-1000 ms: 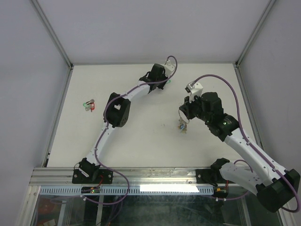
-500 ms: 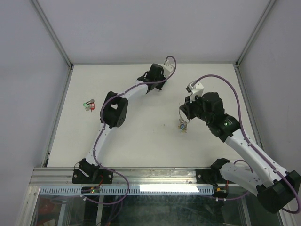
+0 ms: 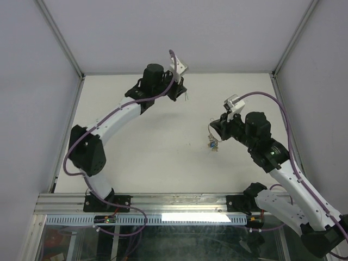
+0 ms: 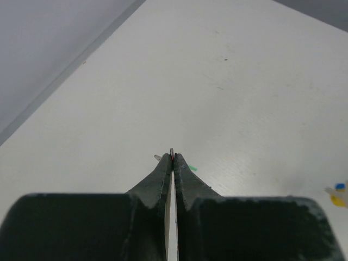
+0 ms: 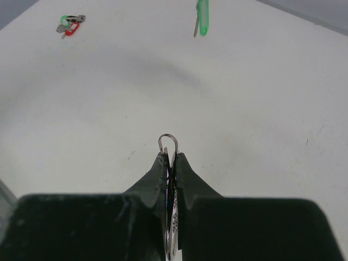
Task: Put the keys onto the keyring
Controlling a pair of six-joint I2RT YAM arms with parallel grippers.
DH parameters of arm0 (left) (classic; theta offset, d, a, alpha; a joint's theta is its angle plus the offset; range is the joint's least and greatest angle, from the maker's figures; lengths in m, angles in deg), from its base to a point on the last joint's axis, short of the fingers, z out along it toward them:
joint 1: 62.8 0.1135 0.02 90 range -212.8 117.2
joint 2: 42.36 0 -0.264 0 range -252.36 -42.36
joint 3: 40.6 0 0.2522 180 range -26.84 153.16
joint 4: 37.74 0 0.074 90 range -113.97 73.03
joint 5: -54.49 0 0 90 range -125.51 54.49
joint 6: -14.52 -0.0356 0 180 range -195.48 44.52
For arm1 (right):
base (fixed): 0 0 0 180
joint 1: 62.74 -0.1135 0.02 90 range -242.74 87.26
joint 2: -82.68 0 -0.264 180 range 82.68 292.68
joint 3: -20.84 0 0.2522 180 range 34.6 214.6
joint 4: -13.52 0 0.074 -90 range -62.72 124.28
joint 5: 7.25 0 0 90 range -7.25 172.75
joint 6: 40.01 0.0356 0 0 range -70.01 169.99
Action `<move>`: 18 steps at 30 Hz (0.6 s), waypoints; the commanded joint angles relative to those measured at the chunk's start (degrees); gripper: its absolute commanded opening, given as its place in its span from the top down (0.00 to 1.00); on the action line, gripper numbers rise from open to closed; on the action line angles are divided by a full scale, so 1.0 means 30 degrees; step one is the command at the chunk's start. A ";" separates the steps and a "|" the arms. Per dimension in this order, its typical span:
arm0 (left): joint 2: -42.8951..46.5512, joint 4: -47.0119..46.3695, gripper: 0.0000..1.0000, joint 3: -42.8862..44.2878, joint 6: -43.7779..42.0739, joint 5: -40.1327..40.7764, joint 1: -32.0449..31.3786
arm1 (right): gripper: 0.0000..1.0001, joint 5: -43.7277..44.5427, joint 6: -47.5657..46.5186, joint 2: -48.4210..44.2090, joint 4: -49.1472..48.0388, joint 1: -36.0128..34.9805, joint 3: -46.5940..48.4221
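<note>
My left gripper (image 3: pixel 181 94) hangs above the far middle of the table, shut on a key with a green tag (image 5: pixel 202 16). In the left wrist view only a silver tip (image 4: pixel 172 151) and a green sliver show past the closed fingertips (image 4: pixel 173 157). My right gripper (image 3: pixel 213 130) is shut on the keyring (image 5: pixel 168 142), whose wire loop sticks out beyond the fingertips (image 5: pixel 170 156). Small keys with blue and yellow tags (image 3: pixel 211 145) dangle from the ring well above the table.
A second small bunch of keys with a green and a red tag (image 5: pixel 70 24) lies at the table's left side; in the top view my left arm (image 3: pixel 111 120) covers it. Metal frame posts (image 3: pixel 60 41) and grey walls bound the white table (image 3: pixel 163 157).
The left gripper shut on the green-tagged key and lifted it off the table, and its elbow swung far to the left. The right gripper, still holding the keyring, rose slightly.
</note>
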 commanded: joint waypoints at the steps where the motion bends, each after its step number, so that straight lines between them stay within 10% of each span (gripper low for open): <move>1: 0.4717 -0.2184 1.00 -0.3916 0.0860 -0.3683 -0.0143 | 1.00 -0.2288 -0.0179 -0.1196 -0.1409 0.0100 0.0592; 10: 1.4182 -0.1303 1.00 -0.8592 0.0600 -0.6012 -0.0143 | 1.00 -0.4757 0.1733 -0.1544 -0.2696 -0.1096 0.1895; 18: 1.7784 0.2538 1.00 -0.8612 -0.1738 -0.6901 -0.0127 | 1.00 0.0990 0.1214 0.0647 -0.3184 -0.8869 0.3816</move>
